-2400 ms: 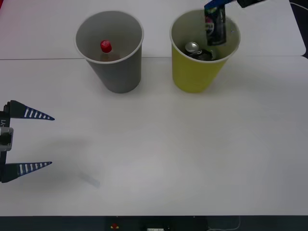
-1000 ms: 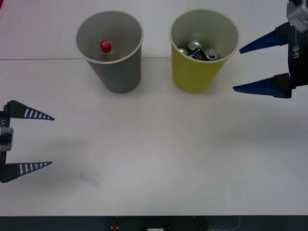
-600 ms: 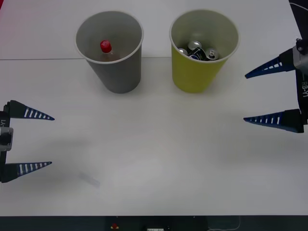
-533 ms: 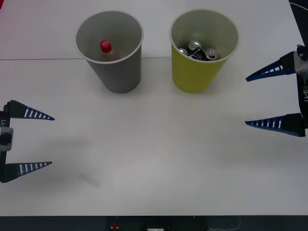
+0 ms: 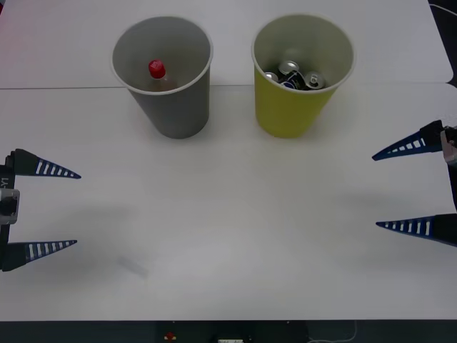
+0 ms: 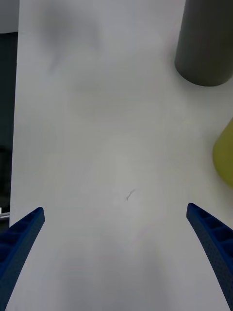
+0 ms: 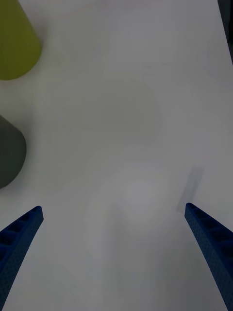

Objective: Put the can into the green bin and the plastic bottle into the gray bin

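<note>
now my left jaws (image 5: 77, 208) and right jaws (image 5: 375, 191) hang spread and empty over the white bench (image 5: 228, 236), while farther off the plastic bottle (image 5: 157, 71) stands in the gray bin (image 5: 171, 107) and the can (image 5: 289, 71) lies in the green bin (image 5: 293, 111).

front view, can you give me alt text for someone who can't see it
On a white table, a gray bin holds a red-capped plastic bottle, and a green bin beside it holds cans. The open left pincer and right pincer flank the near table.
</note>
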